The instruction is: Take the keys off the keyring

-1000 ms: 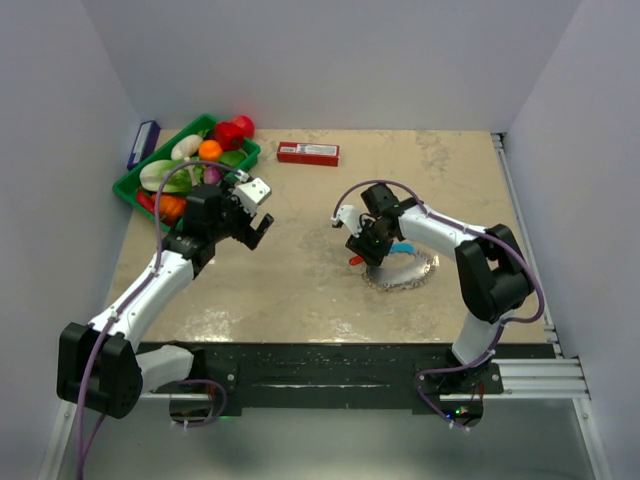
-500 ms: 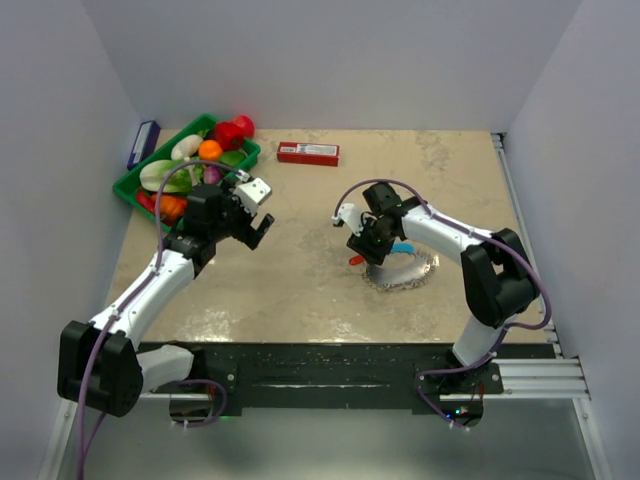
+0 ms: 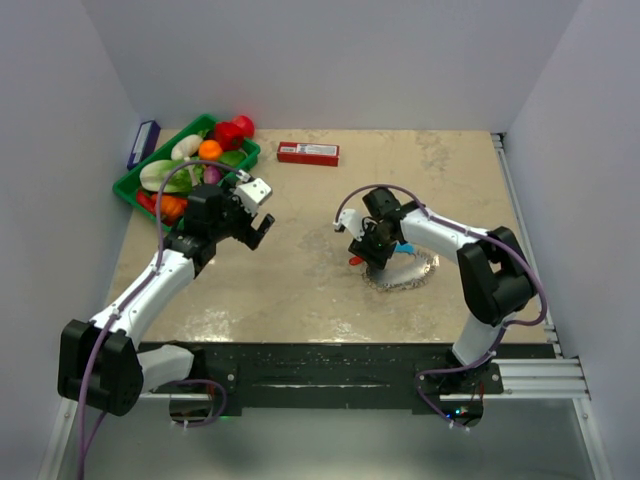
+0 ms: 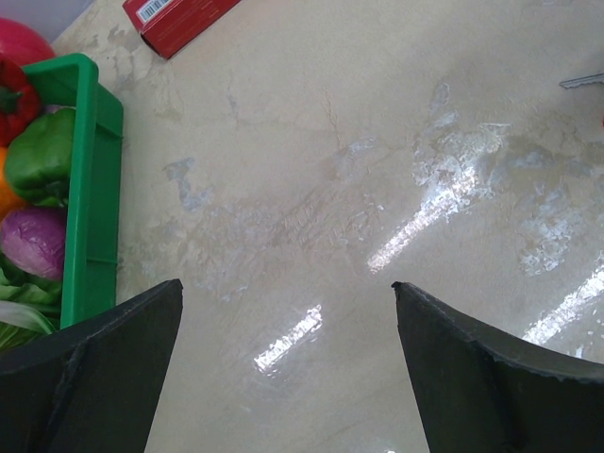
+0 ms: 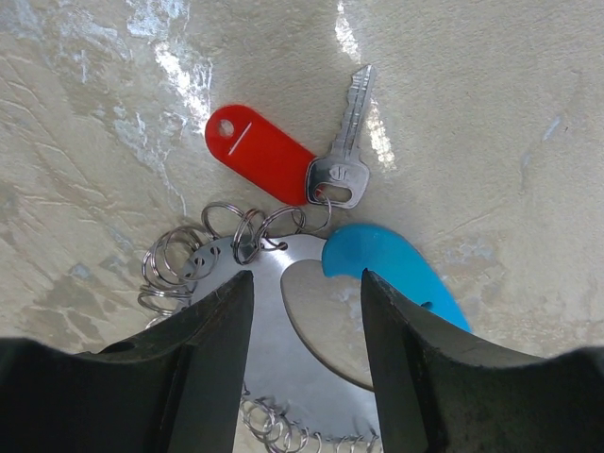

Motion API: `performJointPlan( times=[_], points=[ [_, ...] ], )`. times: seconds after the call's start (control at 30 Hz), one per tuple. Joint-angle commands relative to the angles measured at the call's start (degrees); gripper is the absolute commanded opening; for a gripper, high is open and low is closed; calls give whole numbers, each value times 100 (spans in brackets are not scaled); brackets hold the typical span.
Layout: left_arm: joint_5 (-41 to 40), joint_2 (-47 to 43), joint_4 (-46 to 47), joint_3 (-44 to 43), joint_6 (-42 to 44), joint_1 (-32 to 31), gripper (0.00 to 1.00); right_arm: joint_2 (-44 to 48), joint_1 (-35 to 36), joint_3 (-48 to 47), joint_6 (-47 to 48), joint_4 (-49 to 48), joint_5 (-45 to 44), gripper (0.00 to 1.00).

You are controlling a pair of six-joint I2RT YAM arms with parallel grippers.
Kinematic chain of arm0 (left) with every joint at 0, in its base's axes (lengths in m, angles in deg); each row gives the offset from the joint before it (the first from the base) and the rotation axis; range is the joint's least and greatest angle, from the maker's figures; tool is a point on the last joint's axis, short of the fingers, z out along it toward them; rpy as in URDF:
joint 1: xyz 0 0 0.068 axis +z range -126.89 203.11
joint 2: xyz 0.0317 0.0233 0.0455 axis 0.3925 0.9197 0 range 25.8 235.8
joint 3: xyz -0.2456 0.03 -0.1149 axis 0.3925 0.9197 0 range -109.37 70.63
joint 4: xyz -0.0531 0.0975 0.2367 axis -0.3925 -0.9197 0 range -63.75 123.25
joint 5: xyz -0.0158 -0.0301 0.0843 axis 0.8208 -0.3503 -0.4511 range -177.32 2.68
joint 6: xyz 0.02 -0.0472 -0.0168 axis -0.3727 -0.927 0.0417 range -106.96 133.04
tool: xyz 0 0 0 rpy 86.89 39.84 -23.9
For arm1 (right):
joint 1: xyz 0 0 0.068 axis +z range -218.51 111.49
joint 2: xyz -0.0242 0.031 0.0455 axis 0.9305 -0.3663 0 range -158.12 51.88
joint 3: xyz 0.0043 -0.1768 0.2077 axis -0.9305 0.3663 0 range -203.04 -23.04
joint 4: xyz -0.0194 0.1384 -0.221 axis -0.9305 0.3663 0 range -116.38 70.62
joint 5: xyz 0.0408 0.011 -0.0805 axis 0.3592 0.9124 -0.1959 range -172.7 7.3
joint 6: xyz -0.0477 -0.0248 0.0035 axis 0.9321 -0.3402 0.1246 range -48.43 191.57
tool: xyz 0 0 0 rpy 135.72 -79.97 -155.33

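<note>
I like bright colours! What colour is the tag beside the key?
The tag is red, clearest in the right wrist view.

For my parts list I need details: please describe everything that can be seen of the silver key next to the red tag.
The key is small, of silvery metal, and lies flat on the table. Its toothed blade points away from the keyring. Its rounded head lies against the end of the red tag. A thin wire ring passes through the head and joins it to the keyring. The right gripper is open above the keyring and does not touch the key.
</note>
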Motion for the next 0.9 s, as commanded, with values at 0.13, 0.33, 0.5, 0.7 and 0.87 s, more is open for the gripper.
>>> performJointPlan(
  times=[0.13, 0.33, 0.5, 0.7, 0.87],
  points=[
    [96, 35, 279, 65, -98, -43, 99, -105, 78, 22, -33, -348, -175, 52],
    [96, 53, 287, 73, -107, -43, 100, -175, 130, 4, -59, -427, -201, 52],
    [88, 53, 296, 65, -107, -43, 99, -105, 157, 30, -51, -409, -166, 52],
    [88, 61, 305, 74, -115, -43, 99, 44, 201, 188, 81, -401, -263, 52],
    [96, 96, 305, 65, -133, -43, 99, -34, 236, 215, 73, -515, -262, 51]
  ],
)
